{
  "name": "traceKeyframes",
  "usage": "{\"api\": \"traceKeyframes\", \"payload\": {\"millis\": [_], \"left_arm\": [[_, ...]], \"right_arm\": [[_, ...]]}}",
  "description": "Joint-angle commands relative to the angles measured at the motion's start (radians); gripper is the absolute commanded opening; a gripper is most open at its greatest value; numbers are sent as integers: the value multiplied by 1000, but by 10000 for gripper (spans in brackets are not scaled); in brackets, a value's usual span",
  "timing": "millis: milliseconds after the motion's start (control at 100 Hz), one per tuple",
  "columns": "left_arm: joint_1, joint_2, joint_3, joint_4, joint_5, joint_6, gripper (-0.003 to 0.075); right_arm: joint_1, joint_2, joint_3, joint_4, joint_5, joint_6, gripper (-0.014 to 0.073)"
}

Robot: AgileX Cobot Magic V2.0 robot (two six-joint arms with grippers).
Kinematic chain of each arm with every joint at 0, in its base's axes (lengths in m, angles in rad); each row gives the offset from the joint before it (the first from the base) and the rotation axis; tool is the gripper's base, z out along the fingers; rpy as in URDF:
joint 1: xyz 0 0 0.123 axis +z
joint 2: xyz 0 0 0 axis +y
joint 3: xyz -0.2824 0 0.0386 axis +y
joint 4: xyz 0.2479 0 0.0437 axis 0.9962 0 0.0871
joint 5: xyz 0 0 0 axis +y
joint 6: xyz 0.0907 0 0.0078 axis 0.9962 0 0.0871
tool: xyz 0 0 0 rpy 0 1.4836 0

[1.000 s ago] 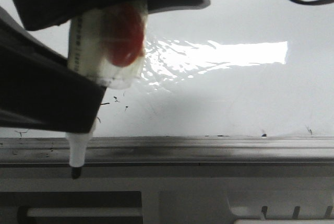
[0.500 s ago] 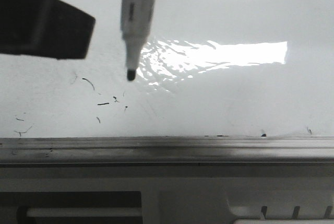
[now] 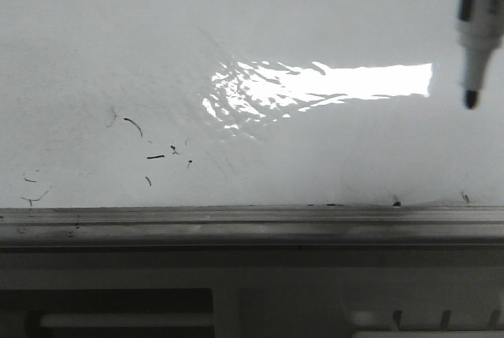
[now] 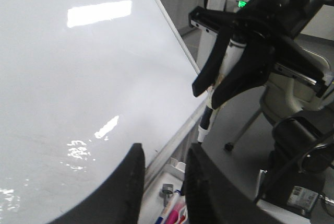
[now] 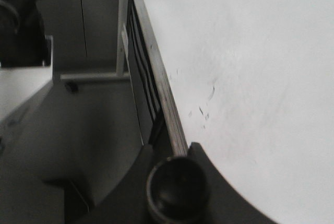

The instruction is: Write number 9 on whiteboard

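The whiteboard [image 3: 315,31] fills the front view, with a bright glare patch [image 3: 323,86]. No number 9 shows on it, only small black scribbles [image 3: 150,145] at the lower left. The marker pen [image 3: 475,46] hangs tip down at the top right edge, its black tip off the glare's right end. In the left wrist view my right gripper [image 4: 210,94] is shut on the marker [image 4: 209,117] beside the board's edge. In the right wrist view the marker's end [image 5: 176,190] sits between the fingers. My left gripper [image 4: 164,153] is open and empty over the board's edge.
A grey metal ledge [image 3: 252,224] runs along the board's lower edge. Beneath it a tray holds spare pens [image 4: 175,211]. The right arm's body and cables [image 4: 292,145] fill the space beside the board.
The right gripper and marker moved up off the ledge at the left, then right across the board. Only the marker's lower part now shows at the top right.
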Motion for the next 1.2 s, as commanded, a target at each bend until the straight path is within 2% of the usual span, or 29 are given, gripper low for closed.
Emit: {"api": "traceKeyframes", "payload": {"millis": [0,70,120,180,300,460,500,600,680,760,890,1030,1190], "left_arm": [[14,-22,-29,-53,-35,-18,68],[14,-25,-29,-53,-36,-28,38],[14,-25,-29,-51,-36,-50,25],[14,-25,-29,-48,-36,-63,22],[14,-25,-29,-48,-43,-63,22],[14,-25,-29,-48,-65,-63,22],[14,-25,-29,-48,-67,-63,22],[14,-23,-29,-43,-69,-63,22],[14,-23,-29,-33,-84,-63,22],[14,-23,-29,-33,-103,-63,22],[14,-23,-29,-33,-119,-63,22],[14,-23,-29,-28,-119,-63,22],[14,-23,-29,-27,-117,-63,22]], "right_arm": [[-27,2,-89,-142,18,60,-72],[-27,-17,-130,-282,-27,115,-62],[-27,-39,-141,-322,-97,163,-62],[-27,-75,-132,-300,-240,229,-61],[-27,-167,-27,-93,-556,235,-61],[-25,-222,225,-84,-1011,218,-63],[-24,-222,270,-84,-1074,229,-67],[-9,-215,312,-84,-1113,306,-67],[22,-184,312,-84,-1120,311,-67],[70,-142,312,-101,-1212,311,-67],[145,-52,312,-210,-1365,311,-67],[204,42,312,-212,-1471,311,-67],[211,136,312,-206,-1560,336,-67]]}}
